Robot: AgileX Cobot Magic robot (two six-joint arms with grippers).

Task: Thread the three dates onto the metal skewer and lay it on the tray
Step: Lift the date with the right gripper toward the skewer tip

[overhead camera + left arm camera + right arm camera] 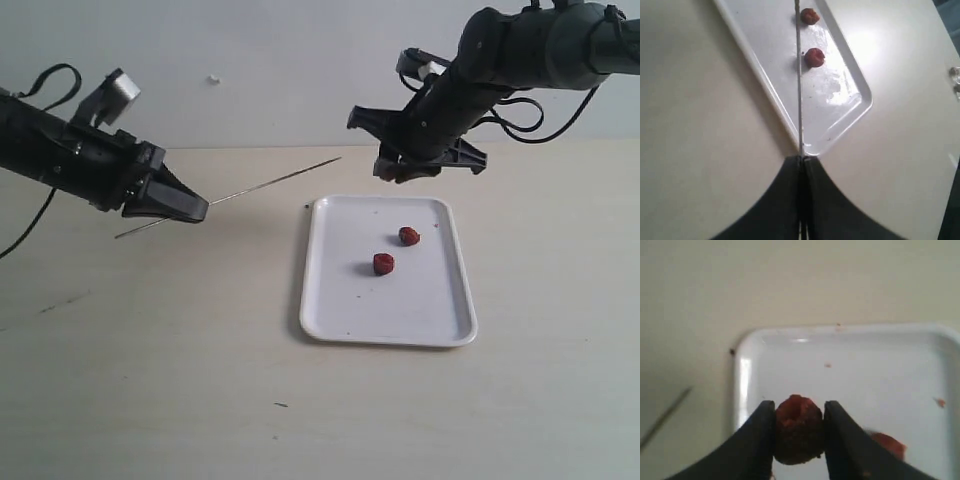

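White tray (420, 312), two dates (383, 263) lying inside

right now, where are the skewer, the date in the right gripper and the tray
metal skewer (270, 181), exterior view, middle of the shaft
held date (798, 427), right wrist view, its middle
tray (400, 310), exterior view, bare floor

Two dates (383, 264) on the tray (340, 300), skewer (280, 179) over the table (150, 350) left of it, third date (797, 430) above the tray
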